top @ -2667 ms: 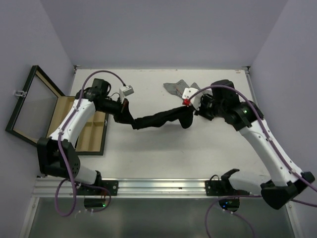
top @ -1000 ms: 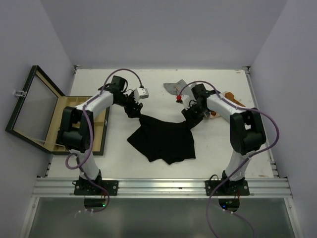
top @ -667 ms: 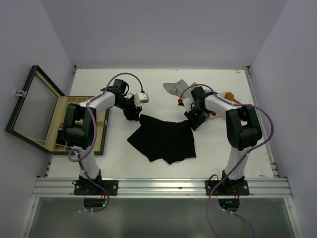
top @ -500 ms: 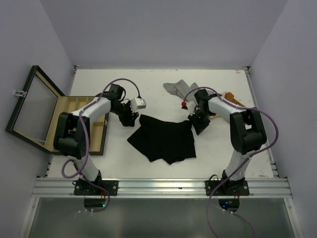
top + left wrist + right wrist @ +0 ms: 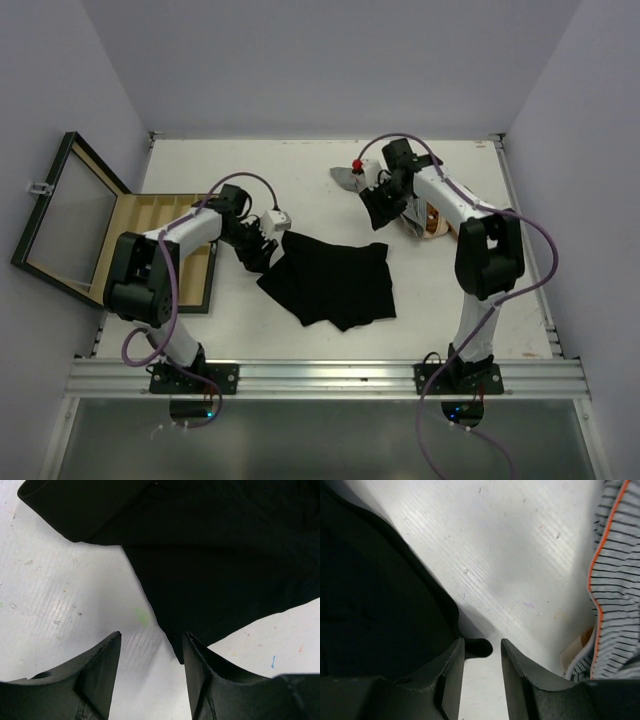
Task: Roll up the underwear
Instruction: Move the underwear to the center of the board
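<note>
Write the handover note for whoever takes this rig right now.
Left claw: open, empty, low at the left edge of the black underwear.
Right claw: open, empty, between the black pair and the grey striped underwear.
The black pair lies spread out in the middle of the table. The striped pair and the orange-brown underwear lie far right.
Done: black pair laid out.
Left: roll it, then the others.

Black underwear (image 5: 335, 285); grey-striped underwear (image 5: 615, 595), orange trim.

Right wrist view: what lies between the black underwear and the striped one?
Bare table, in the right wrist view, between black underwear and striped underwear.
</note>
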Tool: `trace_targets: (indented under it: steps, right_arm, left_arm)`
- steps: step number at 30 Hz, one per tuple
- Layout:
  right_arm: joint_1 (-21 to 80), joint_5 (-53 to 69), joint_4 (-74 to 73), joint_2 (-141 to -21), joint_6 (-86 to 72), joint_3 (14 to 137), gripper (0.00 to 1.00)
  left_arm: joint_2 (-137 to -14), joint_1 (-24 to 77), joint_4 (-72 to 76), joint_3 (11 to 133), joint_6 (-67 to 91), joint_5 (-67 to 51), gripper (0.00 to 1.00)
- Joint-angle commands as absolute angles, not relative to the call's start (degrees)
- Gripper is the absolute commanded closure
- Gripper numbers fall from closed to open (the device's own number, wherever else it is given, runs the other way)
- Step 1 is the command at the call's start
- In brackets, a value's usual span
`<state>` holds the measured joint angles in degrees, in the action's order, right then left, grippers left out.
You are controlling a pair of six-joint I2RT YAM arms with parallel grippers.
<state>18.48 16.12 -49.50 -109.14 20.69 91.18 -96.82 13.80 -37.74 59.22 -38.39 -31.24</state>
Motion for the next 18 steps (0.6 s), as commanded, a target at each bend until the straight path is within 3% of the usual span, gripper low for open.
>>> trace_targets:
  steps: [1,14,18]
  right_arm:
    - [18.54,16.96,-50.98,-113.81,23.11,93.07,0.60]
    - [18.63,19.78,-51.59,-113.73,26.80,84.39,0.64]
    - [18.72,18.20,-49.92,-114.26,26.98,82.09,0.73]
  left_arm:
    - [-97.91,13.62,-35.07,59.06,-35.86,-31.64,0.44]
    - [-98.35,14.15,-38.23,55.99,-38.32,-33.05,0.62]
    - [-99.66,14.24,-39.46,55.37,-38.76,-34.01,0.75]
